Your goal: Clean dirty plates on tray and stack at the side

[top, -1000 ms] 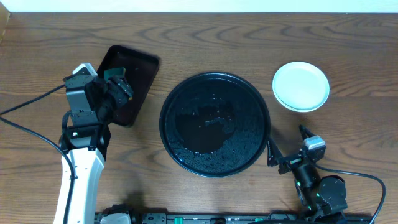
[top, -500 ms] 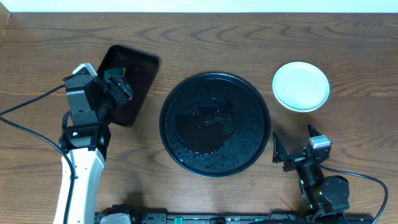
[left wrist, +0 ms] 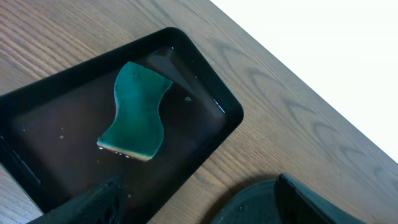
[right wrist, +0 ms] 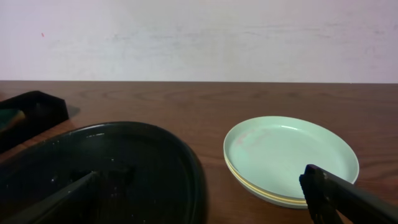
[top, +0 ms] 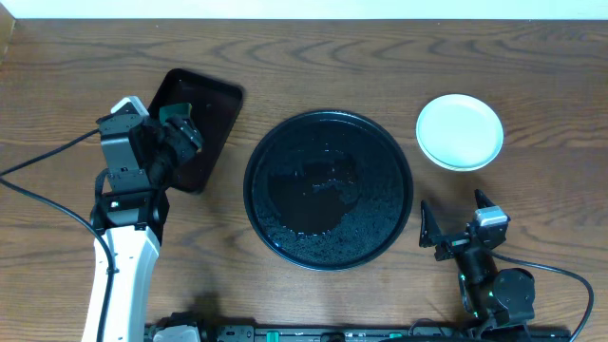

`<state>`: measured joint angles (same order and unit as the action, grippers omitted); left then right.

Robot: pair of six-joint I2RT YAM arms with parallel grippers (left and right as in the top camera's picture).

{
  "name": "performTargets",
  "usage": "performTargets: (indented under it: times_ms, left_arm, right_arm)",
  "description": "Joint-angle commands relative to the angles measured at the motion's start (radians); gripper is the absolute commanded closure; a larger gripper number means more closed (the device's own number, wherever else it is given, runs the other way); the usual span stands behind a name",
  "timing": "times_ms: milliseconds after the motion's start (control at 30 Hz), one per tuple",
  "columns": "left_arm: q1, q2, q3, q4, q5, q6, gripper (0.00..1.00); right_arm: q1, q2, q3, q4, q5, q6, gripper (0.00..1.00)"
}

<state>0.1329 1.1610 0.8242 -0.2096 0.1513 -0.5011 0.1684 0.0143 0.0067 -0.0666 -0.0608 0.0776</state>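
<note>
Right pincer (top: 452, 214): wide, empty, drawn back from tray (top: 285, 142) edge. Plates (top: 460, 130) stacked just beyond it, apparently all three; that tray, to its left, bare. Left pincer (top: 182, 131): wide over sponge (left wrist: 135, 112). Task looks finished.

Right gripper (top: 452, 201) shifted right, away from tray (top: 409, 195). 1 s ago its left finger sat right at tray rim, now strip of bare table (top: 532, 57) shows between them. Wrist also turned: fingers earlier angled up-left toward tray, now point more squarely at far edge, closer to line below plates (top: 460, 131). Most of move fell in first half second, last half second only small drift right. Right arm body behind gripper followed same way
</note>
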Motion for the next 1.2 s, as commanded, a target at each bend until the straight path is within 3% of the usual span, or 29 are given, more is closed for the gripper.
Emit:
performTargets:
  times_ms: [0,1167]
  left_arm:
    - [0.000,-0.003,-0.002,0.001,-0.002,-0.006,0.23]
    - [0.000,-0.003,-0.002,0.000,-0.002,-0.006,0.23]
  right_arm:
    - [-0.014,-0.009,-0.001,-0.006,0.005,-0.016,0.01]
    - [-0.106,-0.009,-0.001,-0.005,0.011,-0.027,0.01]
